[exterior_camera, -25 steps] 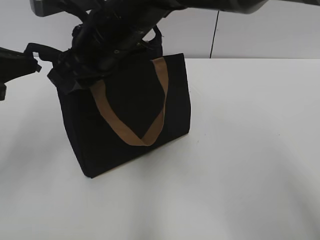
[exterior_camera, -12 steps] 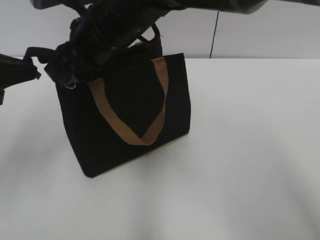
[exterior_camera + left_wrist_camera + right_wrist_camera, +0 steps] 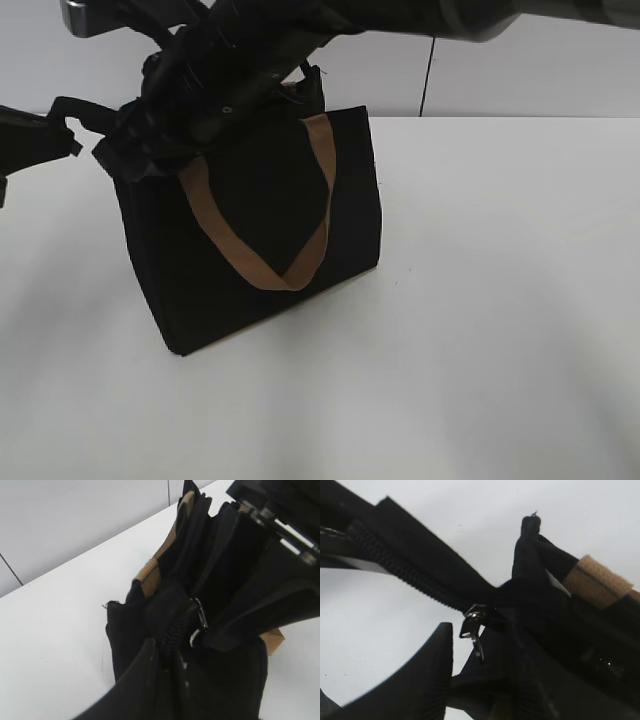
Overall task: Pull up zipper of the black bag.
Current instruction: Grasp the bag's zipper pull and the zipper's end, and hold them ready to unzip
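Observation:
The black bag (image 3: 270, 240) stands on the white table, one tan handle hanging down its front. My left gripper (image 3: 68, 132) at the far left is shut on the black fabric tail at the end of the zipper (image 3: 176, 630), the fingers (image 3: 145, 675) pinching the tape. My right arm reaches across over the bag's top to its left corner, where my right gripper (image 3: 135, 160) sits. In the right wrist view the zipper track (image 3: 405, 570) runs to the silver pull tab (image 3: 474, 630). The tab hangs loose between the parted jaws of my right gripper (image 3: 480, 652). It also shows in the left wrist view (image 3: 199, 622).
The white table (image 3: 500, 300) stretches to the right of and in front of the bag. A pale wall with a dark vertical seam (image 3: 430, 75) stands behind. The second tan handle (image 3: 597, 582) lies along the bag's top.
My right gripper rose and shifted left along the bag's top half a second ago, then settled back down and right. The left gripper and bag have stayed put.

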Robot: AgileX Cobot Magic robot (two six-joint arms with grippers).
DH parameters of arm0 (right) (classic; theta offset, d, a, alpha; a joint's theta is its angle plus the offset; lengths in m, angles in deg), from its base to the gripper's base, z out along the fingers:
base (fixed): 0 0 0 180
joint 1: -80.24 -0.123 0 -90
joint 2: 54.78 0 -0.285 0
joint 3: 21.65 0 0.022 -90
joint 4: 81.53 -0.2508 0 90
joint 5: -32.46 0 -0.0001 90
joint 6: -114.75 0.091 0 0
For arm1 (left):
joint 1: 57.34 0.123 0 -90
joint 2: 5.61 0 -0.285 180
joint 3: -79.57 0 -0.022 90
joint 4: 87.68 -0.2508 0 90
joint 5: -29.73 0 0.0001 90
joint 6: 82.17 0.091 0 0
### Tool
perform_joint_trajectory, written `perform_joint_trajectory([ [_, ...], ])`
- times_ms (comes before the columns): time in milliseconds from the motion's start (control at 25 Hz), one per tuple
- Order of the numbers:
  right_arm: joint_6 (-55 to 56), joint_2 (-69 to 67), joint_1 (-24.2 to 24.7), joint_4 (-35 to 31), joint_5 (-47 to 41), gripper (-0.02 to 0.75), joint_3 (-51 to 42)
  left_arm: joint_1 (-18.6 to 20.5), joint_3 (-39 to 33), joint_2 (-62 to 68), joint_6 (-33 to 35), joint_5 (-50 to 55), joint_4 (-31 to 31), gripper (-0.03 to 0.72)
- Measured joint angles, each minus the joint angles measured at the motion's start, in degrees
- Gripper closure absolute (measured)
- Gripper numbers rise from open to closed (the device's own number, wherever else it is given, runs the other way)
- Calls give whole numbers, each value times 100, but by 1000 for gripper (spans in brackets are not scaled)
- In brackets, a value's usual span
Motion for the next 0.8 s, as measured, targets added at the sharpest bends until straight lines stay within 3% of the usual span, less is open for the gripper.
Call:
perform_joint_trajectory([
  [320,-7,0,0,5,-32,746,0,0,0,0,0,-16,0,660],
  [640,-7,129,0,250,-133,752,0,0,0,0,0,-209,-134,660],
  [800,163,301,55,501,-328,752,0,0,0,0,-59,-260,-528,660],
])
